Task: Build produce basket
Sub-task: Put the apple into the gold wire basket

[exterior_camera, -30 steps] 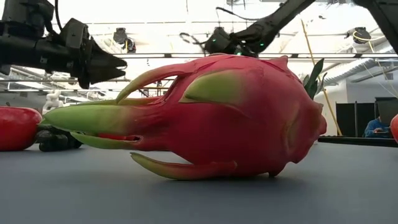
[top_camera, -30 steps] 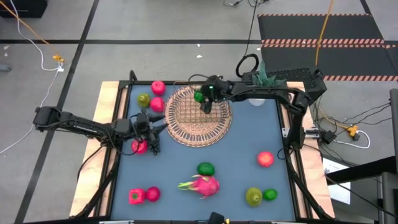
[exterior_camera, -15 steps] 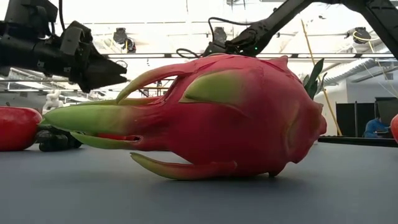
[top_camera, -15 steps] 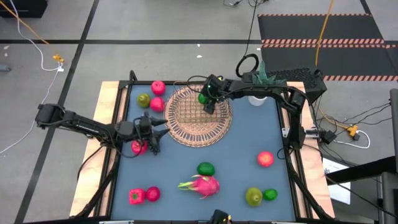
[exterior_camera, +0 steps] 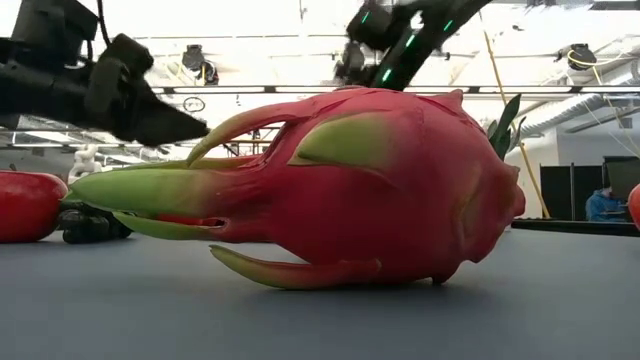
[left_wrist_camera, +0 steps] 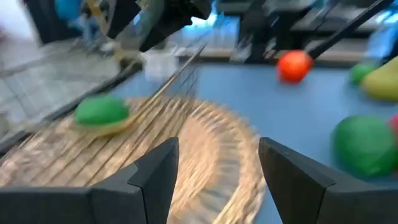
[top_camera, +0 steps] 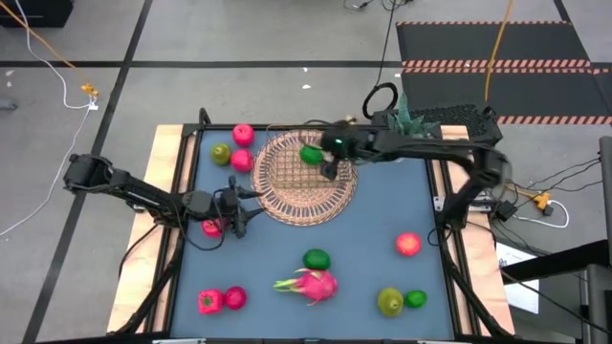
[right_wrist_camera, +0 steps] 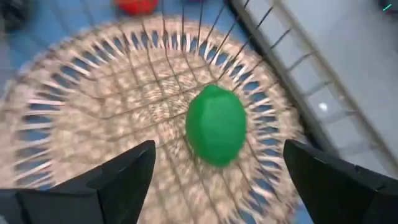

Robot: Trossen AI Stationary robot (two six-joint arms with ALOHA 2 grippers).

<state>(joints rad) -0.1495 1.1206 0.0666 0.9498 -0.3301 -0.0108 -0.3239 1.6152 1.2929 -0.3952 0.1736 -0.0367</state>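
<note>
Above the round tan woven wicker basket (top_camera: 304, 179), right gripper (right_wrist_camera: 214, 180) spread wide, empty, over a loose green lime (right_wrist_camera: 216, 124); left gripper (left_wrist_camera: 217, 163) likewise parted, holding nothing.

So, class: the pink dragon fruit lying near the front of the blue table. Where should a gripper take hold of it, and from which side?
Grip the dragon fruit across its plump pink body, coming down from above. It lies on its side, its green-tipped scales pointing toward the table's left, so the rounded middle probably gives the firmest hold; the thin scales would likely bend or slip.

Both hands, left (top_camera: 237, 212) and right (top_camera: 330, 164), gape.
</note>
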